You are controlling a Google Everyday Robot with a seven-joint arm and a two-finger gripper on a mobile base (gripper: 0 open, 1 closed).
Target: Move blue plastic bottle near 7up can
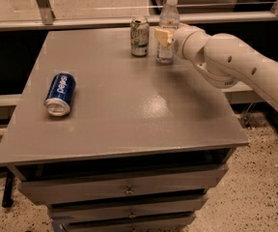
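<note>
Blue plastic bottle (169, 18) stands upright just beside the 7up can (139, 36), with the tool opening at its mid-body.

We see the blue plastic bottle (168, 30) as clear, with a white cap and a white label bearing dark print. Beside it, the 7up can (139, 36) is silver and green with a pale top. The gripper (162, 35), cream-yellow at its tip, sits against the bottle near the table's far edge. It is carried on a glossy white arm (235, 62) dotted with small dark holes. We find the table (119, 115) plain grey, and its drawers (124, 190) the same. The Pepsi can (60, 94) is dark blue with white lettering and a silver end. The floor (269, 187) is beige with dark specks.
</note>
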